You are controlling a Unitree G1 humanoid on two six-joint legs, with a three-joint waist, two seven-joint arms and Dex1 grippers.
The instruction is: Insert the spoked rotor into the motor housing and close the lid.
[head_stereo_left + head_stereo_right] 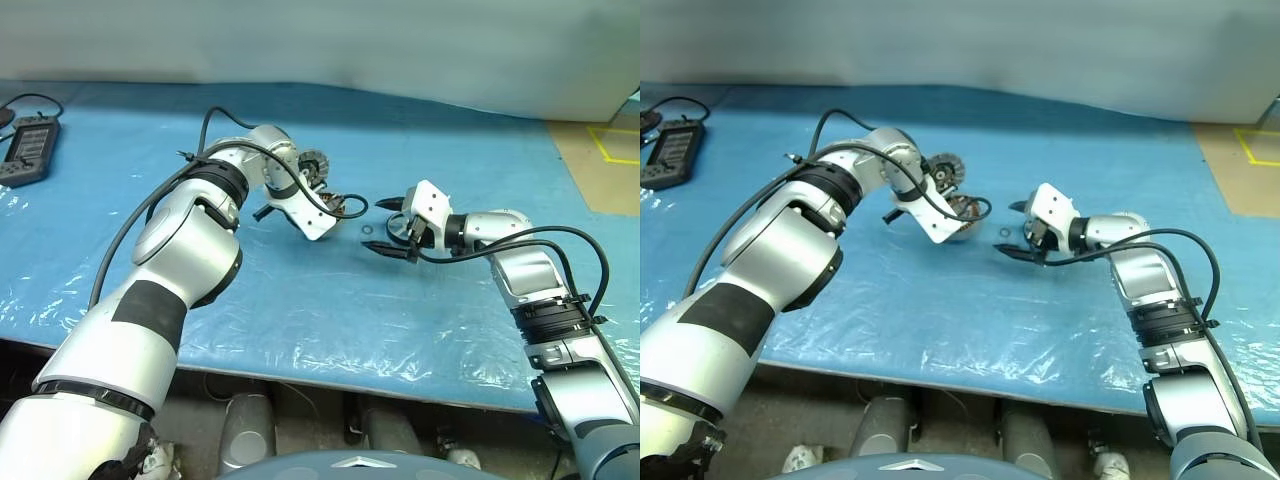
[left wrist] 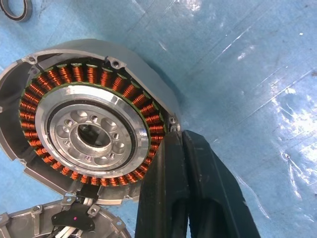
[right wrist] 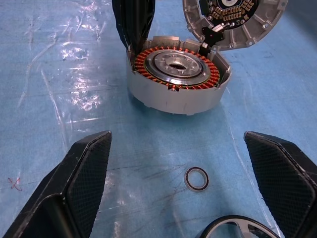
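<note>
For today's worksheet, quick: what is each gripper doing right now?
Left gripper: closed, fingers pinching the rim of the motor housing.
Right gripper: open, holding nothing.

We see glossy silver-white arm shells with black joint bands, black cables looping beside each forearm, and black tapered fingers (image 3: 89, 163) with a fine mesh-textured inner face.

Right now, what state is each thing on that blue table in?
Copper-wound grey motor housing: open, rotor not in.
Ribbed grey lid: raised, off.
Black spoked rotor: lying on the sheet.
Small dark ring: loose.
Left gripper: shut at housing's rim.
Right gripper: open.
</note>
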